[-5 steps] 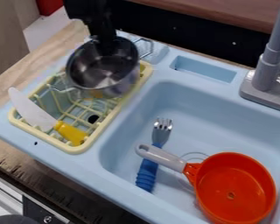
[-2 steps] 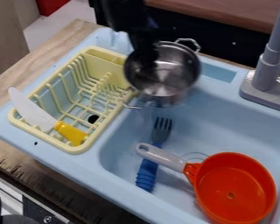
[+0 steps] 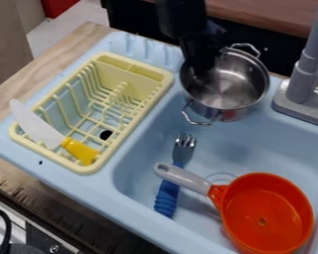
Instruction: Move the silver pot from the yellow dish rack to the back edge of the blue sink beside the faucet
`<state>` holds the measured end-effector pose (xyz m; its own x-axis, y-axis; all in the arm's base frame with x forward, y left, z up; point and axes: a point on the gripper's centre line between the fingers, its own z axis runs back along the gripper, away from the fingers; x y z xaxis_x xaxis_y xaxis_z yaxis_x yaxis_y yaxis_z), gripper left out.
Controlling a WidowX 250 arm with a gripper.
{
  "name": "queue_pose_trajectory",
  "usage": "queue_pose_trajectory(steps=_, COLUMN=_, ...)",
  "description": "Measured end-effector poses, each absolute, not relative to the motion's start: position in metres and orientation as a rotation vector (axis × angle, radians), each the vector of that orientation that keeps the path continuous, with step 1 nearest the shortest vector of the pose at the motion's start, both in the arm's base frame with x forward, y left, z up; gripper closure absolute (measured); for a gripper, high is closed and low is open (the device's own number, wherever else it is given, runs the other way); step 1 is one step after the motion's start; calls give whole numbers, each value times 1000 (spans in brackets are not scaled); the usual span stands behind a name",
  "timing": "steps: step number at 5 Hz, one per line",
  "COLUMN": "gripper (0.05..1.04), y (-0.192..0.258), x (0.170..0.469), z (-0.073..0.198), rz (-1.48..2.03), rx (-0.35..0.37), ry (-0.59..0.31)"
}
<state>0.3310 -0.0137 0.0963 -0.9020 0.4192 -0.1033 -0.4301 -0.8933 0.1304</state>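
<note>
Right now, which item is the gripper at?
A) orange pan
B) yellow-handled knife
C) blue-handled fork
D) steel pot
D: the gripper is down at the left side of the steel pot, while the orange pan sits apart, lower in the picture.

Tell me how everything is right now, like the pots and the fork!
Metal pot: held by the end effector, open side up.
Orange pan: open side up, in the sink.
Fork: lying under the pan's handle.
Toy knife: lying across the rack's corner.
</note>
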Motion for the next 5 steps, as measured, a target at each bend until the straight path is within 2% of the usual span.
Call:
queue_pose_trajectory(steps=1, gripper=1024, y=-17, x=336, z=93, rz=2713, rx=-112, ry=180)
queue_pose_trajectory(steps=2, gripper=1024, y=-13, x=348, z=95, rz=2728, rx=-164, ry=166)
queue_pose_trajectory(steps=4, gripper=998, y=-7, x=353, z=94, rz=2720, rx=-163, ry=157)
queue_pose_trajectory(steps=5, gripper=841, y=-5, x=354, z=94, rz=2647, rx=-122, ry=162)
